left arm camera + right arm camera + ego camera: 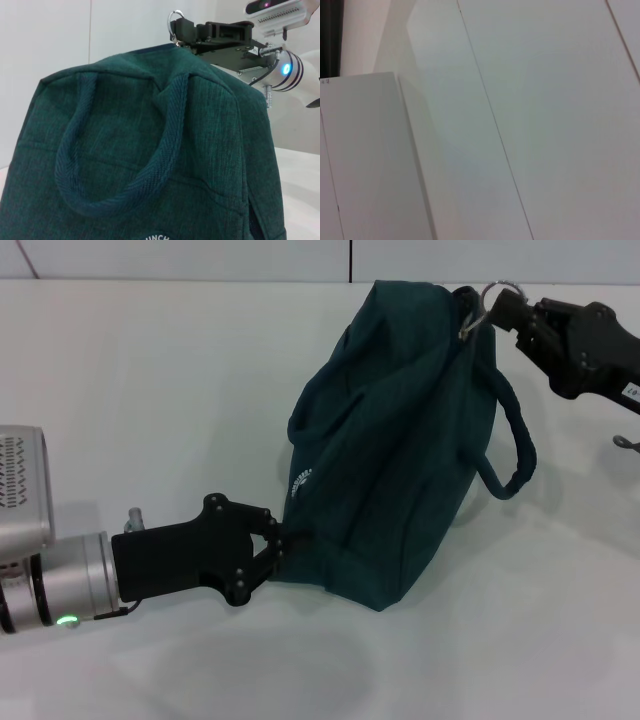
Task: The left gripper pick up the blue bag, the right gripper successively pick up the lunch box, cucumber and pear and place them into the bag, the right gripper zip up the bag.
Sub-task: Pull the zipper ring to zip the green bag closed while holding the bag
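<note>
The blue bag [400,440] stands tilted in the middle of the white table, its top seam appearing closed and its white logo facing my left arm. My left gripper [275,540] is shut on the bag's lower edge near the logo. At the bag's upper far corner, my right gripper [508,312] is shut on the metal ring pull [487,292] of the zipper. In the left wrist view the bag [150,150] fills the picture, with the right gripper [182,31] and the ring pull [170,22] above it. The lunch box, cucumber and pear are out of view.
One loop handle [515,450] hangs off the bag toward my right arm; another handle [125,185] lies on the near face. The bare white table [150,390] surrounds the bag. A small dark object [625,443] sits at the right edge. The right wrist view shows only white panels.
</note>
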Tool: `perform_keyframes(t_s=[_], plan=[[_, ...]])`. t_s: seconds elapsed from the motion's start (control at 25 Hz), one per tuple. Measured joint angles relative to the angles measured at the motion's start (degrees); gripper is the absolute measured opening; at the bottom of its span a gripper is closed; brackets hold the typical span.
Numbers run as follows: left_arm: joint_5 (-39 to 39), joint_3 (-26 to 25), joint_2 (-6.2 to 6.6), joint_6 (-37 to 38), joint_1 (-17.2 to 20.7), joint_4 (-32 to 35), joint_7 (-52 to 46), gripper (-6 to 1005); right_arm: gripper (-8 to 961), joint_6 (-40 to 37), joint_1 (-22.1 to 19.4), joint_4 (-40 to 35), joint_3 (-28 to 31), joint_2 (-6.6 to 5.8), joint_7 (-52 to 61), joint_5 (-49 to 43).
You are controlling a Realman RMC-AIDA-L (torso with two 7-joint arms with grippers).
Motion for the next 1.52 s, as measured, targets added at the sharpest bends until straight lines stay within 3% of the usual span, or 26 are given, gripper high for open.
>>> perform_keyframes(t_s=[0.24, 0.56, 0.8, 1.24, 1.44, 1.52], plan=[[-0.76, -0.34, -0.12, 2.50, -0.35, 0.11, -2.90, 176, 8, -0.25, -0.03, 0.08, -0.45, -0.01, -0.13, 0.00], [-1.43, -6.98, -1.60, 4.25, 0.09, 3.23, -9.25, 203, 8, -0.34, -0.07, 1.46, -1.18, -0.01, -0.20, -0.28], [-2.06, -7.50, -2.80, 4.77, -1.02, 3.71, -9.63, 432, 8, -0.34, -0.16, 1.59, -1.22, 0.13, -0.30, -0.32], [-7.31, -7.00, -3.25, 6.24, -3.03, 3.02, -9.71, 659, 8, -0.48, -0.12, 2.29, -1.07, 0.20, -1.00, -0.03], [-7.57, -4.59, -3.26, 6.43, -3.06, 2.85, -7.27, 639, 8, -0.83, -0.11, 2.29, -0.82, 0.19, -1.03, 0.09], [-7.67, -4.08, -3.26, 6.42, -3.13, 2.36, -6.26, 520, 8, -0.94, -0.10, 2.29, -0.81, 0.18, -1.04, 0.11]])
